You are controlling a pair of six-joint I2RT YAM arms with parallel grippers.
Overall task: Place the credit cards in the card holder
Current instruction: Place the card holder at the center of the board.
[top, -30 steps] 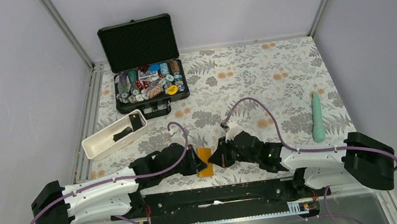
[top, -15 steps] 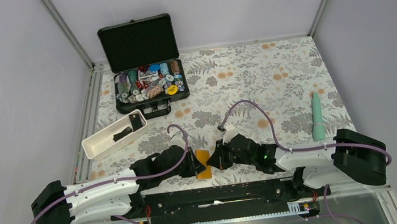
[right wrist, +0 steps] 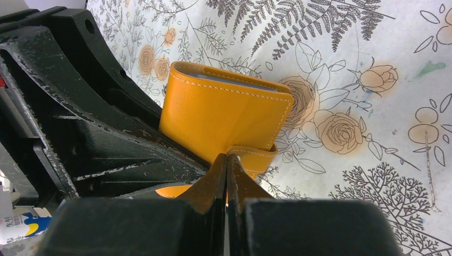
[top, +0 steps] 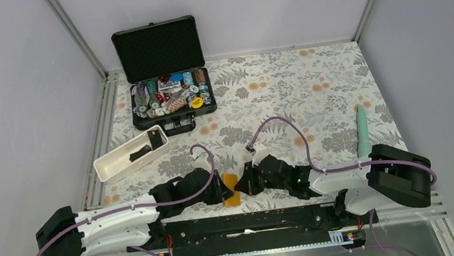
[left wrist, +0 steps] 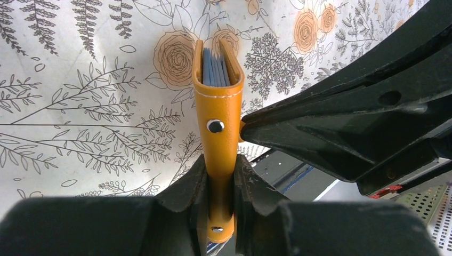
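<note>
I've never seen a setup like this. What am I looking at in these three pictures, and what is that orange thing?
Two robot arms work at a flower-patterned table. One picture looks down from above; the other two come from cameras on each wrist. The left gripper clamps an orange card holder, and the right gripper appears to pinch its snap tab. Also on the table: an open black case of poker chips, a white tray and a green tool.
</note>
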